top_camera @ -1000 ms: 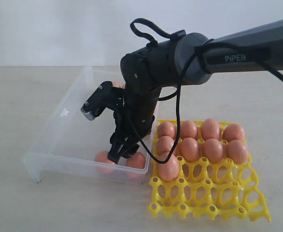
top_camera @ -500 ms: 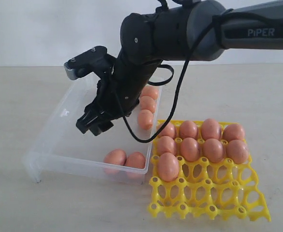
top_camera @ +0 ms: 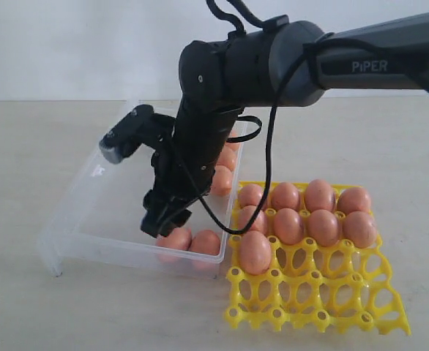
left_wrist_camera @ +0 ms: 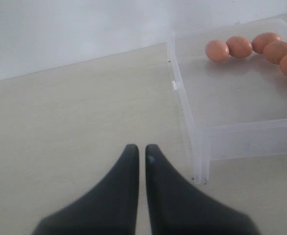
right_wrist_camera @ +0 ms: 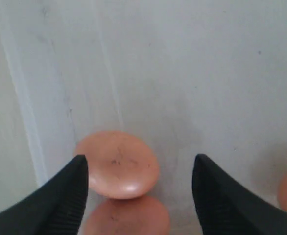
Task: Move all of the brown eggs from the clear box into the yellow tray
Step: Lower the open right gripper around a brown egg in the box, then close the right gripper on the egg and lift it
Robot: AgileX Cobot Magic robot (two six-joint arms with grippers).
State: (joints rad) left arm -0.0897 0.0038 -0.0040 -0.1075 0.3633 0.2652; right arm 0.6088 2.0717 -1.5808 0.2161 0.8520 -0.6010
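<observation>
Hovers low in the box [top_camera: 75, 219] with the right gripper [top_camera: 160, 221], fingers spread wide and gripping nothing, just above two eggs [top_camera: 175, 238] lying side by side against the near wall, close to the tray [top_camera: 310, 292]. Shows a few more eggs [top_camera: 222, 180] along the box's tray-side wall, partly hidden behind the arm. Holds nine eggs [top_camera: 288, 225] in the tray: four in the back row, four in the next, one in the third. Rests the left gripper [left_wrist_camera: 141, 147] outside the box, over the table [left_wrist_camera: 60, 122], fingers drawn almost together on nothing.
</observation>
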